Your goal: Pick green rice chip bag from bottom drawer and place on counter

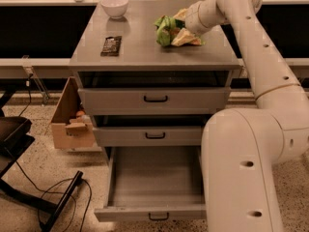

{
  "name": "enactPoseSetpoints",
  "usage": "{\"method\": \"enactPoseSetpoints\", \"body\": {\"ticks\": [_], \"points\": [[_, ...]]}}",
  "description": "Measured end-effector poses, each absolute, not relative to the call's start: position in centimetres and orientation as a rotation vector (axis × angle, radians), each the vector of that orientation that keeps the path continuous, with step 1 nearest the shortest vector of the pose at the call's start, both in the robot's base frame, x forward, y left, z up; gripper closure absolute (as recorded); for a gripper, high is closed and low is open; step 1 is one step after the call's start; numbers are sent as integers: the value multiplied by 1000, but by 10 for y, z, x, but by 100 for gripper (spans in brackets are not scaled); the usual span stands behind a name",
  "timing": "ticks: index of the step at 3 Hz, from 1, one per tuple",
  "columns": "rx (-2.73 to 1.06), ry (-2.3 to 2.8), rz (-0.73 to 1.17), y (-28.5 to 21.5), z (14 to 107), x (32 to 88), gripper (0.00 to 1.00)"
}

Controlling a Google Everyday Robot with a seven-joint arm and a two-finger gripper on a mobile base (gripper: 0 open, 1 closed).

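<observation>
The green rice chip bag (pixel 164 30) lies crinkled on the counter (pixel 140 47), right of its middle. My gripper (pixel 182 28) is at the bag's right end, touching it, low over the counter, with the white arm reaching in from the upper right. The bottom drawer (pixel 152 182) is pulled fully out, and its inside shows nothing but bare grey metal. My arm's large white base covers the drawer's right side.
A white bowl (pixel 114 6) stands at the counter's back left, and a flat dark packet (pixel 111 45) lies in front of it. The two upper drawers (pixel 154 100) are shut. A cardboard box (pixel 72 120) sits on the floor left of the cabinet, with cables and a black stand further left.
</observation>
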State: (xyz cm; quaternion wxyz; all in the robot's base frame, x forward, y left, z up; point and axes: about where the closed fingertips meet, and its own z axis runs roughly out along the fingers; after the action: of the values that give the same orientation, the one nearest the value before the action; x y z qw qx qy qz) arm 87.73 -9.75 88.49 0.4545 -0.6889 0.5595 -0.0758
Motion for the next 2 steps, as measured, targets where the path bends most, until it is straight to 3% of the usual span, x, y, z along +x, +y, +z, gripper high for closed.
{"method": "enactPoseSetpoints", "body": {"ticks": [1,2], "points": [[-1700,1381,-187,-98,885,877,0],[-1709,1392,-182,-96,889,875,0]]}}
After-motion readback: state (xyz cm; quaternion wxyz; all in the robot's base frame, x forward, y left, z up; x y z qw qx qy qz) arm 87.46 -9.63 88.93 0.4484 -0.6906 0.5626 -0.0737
